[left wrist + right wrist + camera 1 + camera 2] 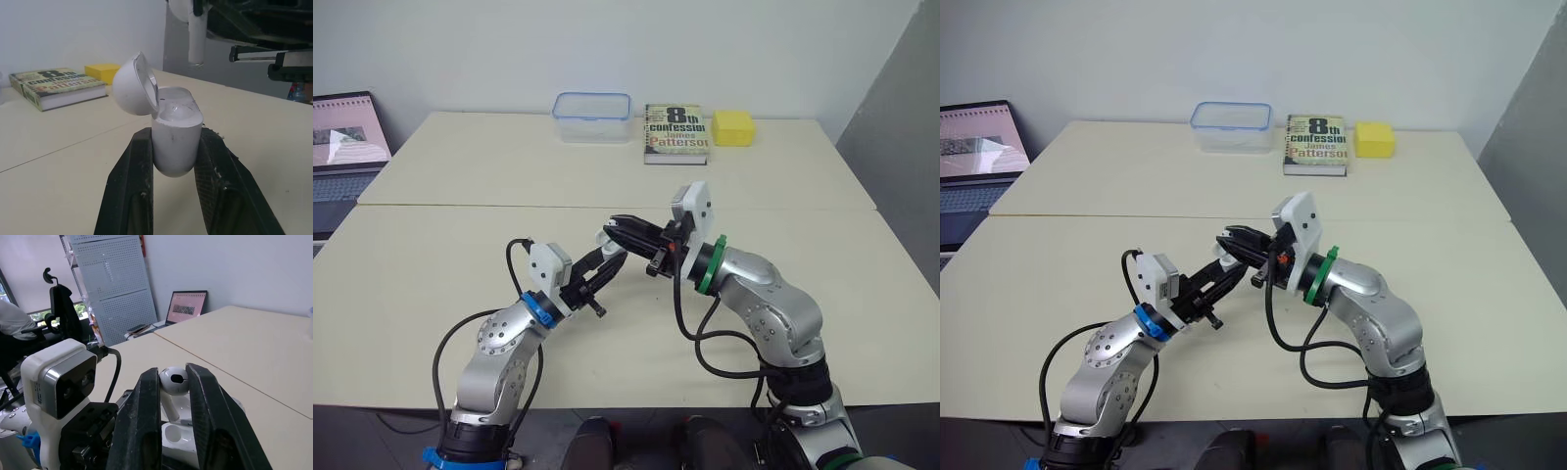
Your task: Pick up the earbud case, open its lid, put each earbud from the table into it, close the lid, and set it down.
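Earbud case [176,142] lid open, earbud [173,380] above, book [675,132], container [592,117] beyond

The right tool [172,377] pinches a glossy white earbud [174,380] between its two black fingers [146,416], head uppermost. Just below it is the white plastic earbud case [177,434], an empty socket showing. Beside them sits a white-and-grey camera housing [58,379]. Beyond the pale beige tabletop [254,342] stands an open laptop [186,307].
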Robot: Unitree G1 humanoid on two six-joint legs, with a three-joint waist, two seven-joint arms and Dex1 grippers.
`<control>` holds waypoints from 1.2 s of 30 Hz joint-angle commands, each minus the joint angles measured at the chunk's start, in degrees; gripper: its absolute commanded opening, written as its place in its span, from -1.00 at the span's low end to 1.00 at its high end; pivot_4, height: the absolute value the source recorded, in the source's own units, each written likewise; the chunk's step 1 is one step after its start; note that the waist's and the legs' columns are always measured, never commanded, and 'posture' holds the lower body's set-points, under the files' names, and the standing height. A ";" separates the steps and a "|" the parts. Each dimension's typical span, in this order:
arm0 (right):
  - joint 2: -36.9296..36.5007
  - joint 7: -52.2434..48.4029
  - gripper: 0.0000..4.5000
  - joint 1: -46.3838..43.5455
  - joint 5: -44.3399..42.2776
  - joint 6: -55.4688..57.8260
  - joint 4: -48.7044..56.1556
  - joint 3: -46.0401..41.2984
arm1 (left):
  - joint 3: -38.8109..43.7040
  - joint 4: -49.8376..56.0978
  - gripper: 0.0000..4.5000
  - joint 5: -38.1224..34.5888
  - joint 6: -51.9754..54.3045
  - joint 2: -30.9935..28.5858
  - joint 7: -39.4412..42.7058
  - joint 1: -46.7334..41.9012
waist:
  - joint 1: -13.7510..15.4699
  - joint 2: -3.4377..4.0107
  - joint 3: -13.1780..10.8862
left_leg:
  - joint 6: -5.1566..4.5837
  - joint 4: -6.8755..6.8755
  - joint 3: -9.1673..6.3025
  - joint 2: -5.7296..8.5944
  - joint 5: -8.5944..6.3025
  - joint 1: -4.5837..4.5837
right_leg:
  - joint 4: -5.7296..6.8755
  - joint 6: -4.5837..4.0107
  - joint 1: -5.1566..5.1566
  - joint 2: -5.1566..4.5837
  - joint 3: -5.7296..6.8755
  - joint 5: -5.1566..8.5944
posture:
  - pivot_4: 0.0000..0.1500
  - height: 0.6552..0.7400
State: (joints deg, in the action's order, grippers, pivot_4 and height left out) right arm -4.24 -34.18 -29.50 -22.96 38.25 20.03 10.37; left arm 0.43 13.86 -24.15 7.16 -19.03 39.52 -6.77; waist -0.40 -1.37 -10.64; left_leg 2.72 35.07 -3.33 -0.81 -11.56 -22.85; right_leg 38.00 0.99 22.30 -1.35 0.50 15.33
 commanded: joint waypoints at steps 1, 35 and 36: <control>-0.19 0.55 -0.82 0.70 0.87 -3.17 -0.09 1.15 | 0.12 0.60 -0.66 -0.20 -1.66 0.40 0.43 -0.13 | 0.02 0.00 0.00 | 0.00 0.00 0.00 0.00 0.00 -0.01 | 0.00 0.00 0.00 0.00 0.00 0.00 | 1.00 1.00; -3.41 2.77 0.41 4.60 4.67 -7.49 0.99 5.50 | -0.31 2.46 -0.66 0.17 -0.23 1.55 -2.28 -1.02 | 0.07 0.00 0.00 | 0.00 -0.01 -0.03 0.00 0.00 -0.01 | -0.02 0.00 0.00 0.00 0.02 0.00 | 1.00 1.00; -4.74 2.36 0.41 4.61 3.74 -6.37 2.65 4.39 | -0.28 2.41 -0.66 0.20 -0.20 1.51 -2.33 -1.01 | 0.12 0.00 0.00 | 0.00 -0.01 -0.03 0.00 0.00 -0.02 | -0.03 0.00 0.00 0.00 0.02 0.00 | 1.00 1.00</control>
State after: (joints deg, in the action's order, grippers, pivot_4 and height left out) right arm -8.10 -31.23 -24.10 -17.89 30.68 19.13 16.70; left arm 0.24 13.19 -23.51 8.08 -17.75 37.01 -6.82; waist -0.28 -1.37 -10.64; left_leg 2.72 35.06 -3.35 -0.81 -11.56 -22.87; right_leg 37.97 0.99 22.30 -1.36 0.52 15.33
